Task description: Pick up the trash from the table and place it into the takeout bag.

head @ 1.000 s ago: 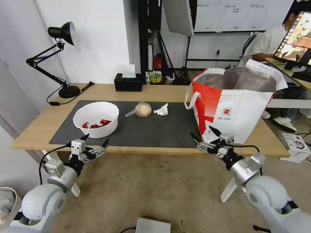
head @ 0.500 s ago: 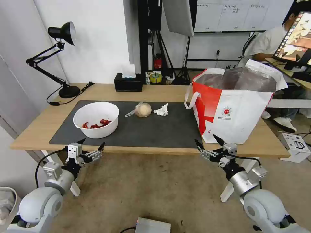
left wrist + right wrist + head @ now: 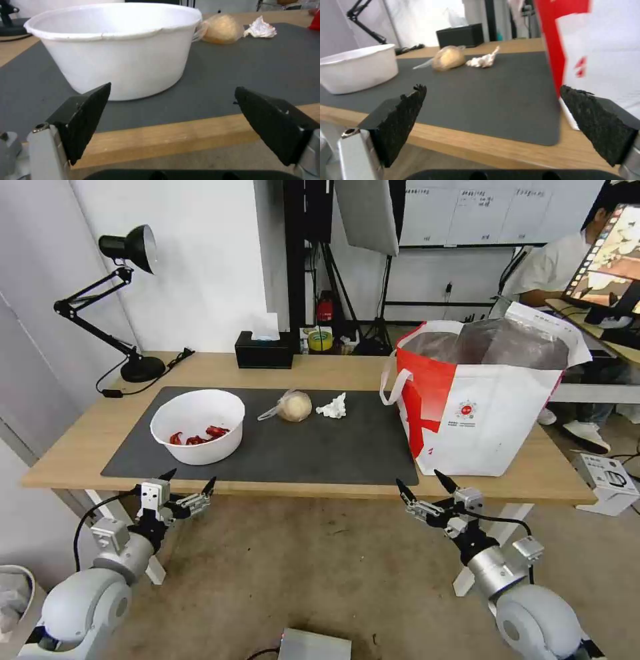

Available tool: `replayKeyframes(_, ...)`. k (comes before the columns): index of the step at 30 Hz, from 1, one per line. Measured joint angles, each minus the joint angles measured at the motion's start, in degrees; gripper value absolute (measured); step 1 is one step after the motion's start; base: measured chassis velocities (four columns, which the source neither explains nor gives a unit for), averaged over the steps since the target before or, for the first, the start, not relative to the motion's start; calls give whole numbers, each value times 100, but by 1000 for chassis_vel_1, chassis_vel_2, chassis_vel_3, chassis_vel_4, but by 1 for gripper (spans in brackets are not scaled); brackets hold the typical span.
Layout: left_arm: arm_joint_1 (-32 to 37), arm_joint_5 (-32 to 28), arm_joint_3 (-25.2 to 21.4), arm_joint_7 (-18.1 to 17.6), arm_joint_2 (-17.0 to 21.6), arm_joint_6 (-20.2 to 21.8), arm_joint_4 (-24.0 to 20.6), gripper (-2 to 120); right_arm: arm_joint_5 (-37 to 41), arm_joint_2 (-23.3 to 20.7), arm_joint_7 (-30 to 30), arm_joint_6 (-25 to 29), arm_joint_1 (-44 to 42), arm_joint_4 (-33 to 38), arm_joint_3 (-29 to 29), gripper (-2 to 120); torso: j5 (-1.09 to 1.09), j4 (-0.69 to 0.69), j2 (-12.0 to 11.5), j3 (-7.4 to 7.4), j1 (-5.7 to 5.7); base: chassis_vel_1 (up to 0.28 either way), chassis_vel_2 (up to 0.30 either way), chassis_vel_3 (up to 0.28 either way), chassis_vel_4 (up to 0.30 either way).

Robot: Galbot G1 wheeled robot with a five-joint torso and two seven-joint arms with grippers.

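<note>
White round bowl with red scraps (image 3: 197, 425): on the dark grey mat at the bench's (image 3: 320, 370) left end, straight ahead of the left hand (image 3: 186, 488), fingers spread, empty, just in front of the bench edge. Right hand (image 3: 423, 489): likewise spread, before the white-and-red takeout bag (image 3: 487, 413).

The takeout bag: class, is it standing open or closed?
Open. The takeout bag stands upright on the table, its top spread wide and silver lining showing.

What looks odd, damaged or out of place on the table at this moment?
The bowl has a small crack in its rim, seen in the left wrist view. On the mat, the wrapped ball and tissue lie loose. The bag stands upright, nothing spilled.
</note>
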Motion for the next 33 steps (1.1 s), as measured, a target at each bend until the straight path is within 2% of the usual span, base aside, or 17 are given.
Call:
replayKeyframes(4,-28,-1,16,-1,14,-1,-6,100,14,-7,64,-121,184,9,-207,100,1,1,0,0,0,0,0,0,0)
replayKeyframes(5,-148,-9,165,-1,73,-1,19,100,15,27,144,-257,317,56,-318,100,1,8,0,0,0,0,0,0,0)
replayKeyframes(6,-252,-16,283,-1,130,-1,51,100,21,75,241,-420,471,82,-446,100,-2,-3,0,0,0,0,0,0,0)
replayKeyframes(7,-252,-16,283,-1,130,-1,51,100,21,75,241,-420,471,82,-446,100,-2,-3,0,0,0,0,0,0,0)
replayKeyframes(11,-179,-16,287,-1,132,1,-5,100,370,21,695,-926,1498,-132,-1154,100,1,4,0,1,0,0,0,0,0)
replayKeyframes(15,-156,-26,231,-4,130,1,-29,100,619,-65,883,-1071,2044,-353,-1399,100,1,0,0,1,0,0,0,0,0)
replayKeyframes(23,-126,-34,193,-9,117,1,-53,100,1143,-116,1285,-1403,3147,-810,-1778,100,-1,2,0,1,0,0,0,0,0)
replayKeyframes(27,-95,-30,191,-17,91,1,-77,100,1344,15,1598,-1708,3742,-1166,-2120,100,0,1,0,1,1,0,0,0,0)
replayKeyframes(33,-39,-23,165,-23,86,0,-96,100,1334,459,2132,-2189,4704,-1892,-2737,100,-1,2,-1,0,0,0,0,0,0)
